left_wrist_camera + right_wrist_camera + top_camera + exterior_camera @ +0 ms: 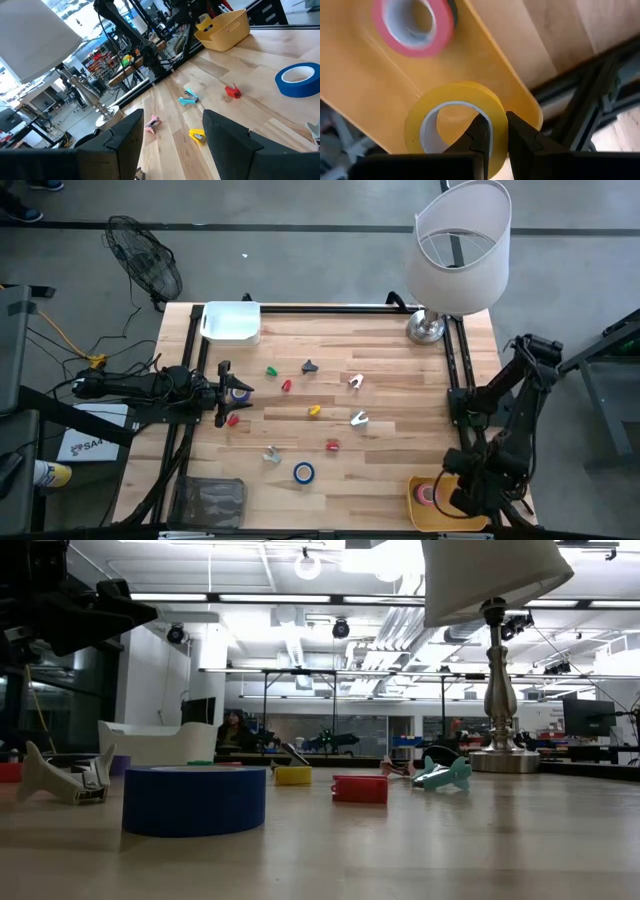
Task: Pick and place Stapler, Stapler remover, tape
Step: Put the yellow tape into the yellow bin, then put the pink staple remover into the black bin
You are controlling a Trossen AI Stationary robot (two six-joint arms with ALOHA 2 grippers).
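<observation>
My right gripper (495,131) is over the yellow bin (420,515) at the table's near right corner, shut on a yellow tape roll (451,107). A pink tape roll (412,22) lies flat on the bin's floor. My left gripper (172,132) hovers open at the table's left side (235,392), touching nothing. A blue tape roll (303,472) (195,800) (298,79) lies flat on the wood. Small coloured staple removers lie scattered at mid-table, among them a yellow one (314,411) and a red one (333,445). My right gripper holds the yellow tape roll by its wall (498,117), one finger (477,132) inside the hole and the other (522,135) outside. The fingers point down from above. The roll is held flat over the bin; whether it touches the bin's floor I cannot tell.
A white bin (232,320) sits at the far left corner and a clear lidded box (212,500) at the near left. A lamp with a white shade (460,240) stands on its base (428,328) at the far right. A fan (145,255) lies beyond the table.
</observation>
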